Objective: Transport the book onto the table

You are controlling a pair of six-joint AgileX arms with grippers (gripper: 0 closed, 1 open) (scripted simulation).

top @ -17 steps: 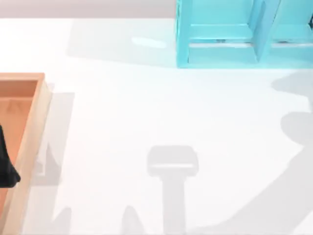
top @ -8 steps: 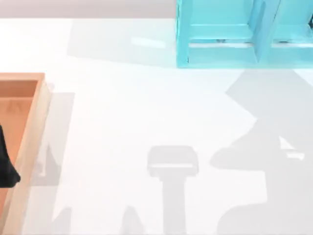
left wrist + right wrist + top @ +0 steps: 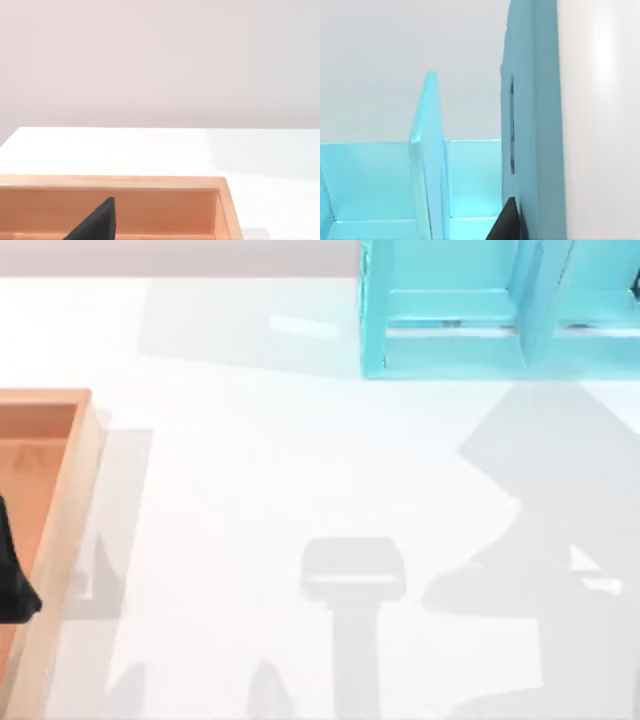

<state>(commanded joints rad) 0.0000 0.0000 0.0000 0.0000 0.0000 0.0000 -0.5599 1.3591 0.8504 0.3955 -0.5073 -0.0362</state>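
The left tool (image 3: 16,575) hangs over the orange-brown wooden tray (image 3: 72,490) at the desk's (image 3: 280,470) left edge. In the left wrist view it shows as a dark wedge (image 3: 96,224) above the tray's floor, inside the raised rim (image 3: 150,182). Whether it is spread or pressed together cannot be told. The turquoise shelf unit (image 3: 450,335) stands at the far right of the desk, its open compartments facing the near side. A broad grey shadow (image 3: 540,490) lies on the white surface in front of it. In the right wrist view the book (image 3: 535,125) stands upright and very close. Its teal-blue cover faces the shelf unit's (image 3: 380,180) compartments and upright divider, and the white page edges are to the other side. The right tool (image 3: 507,220) pinches the book, one dark finger lying flat against the cover low down and the opposite finger hidden behind the volume. Where the book's lower edge sits relative to the desk cannot be told.
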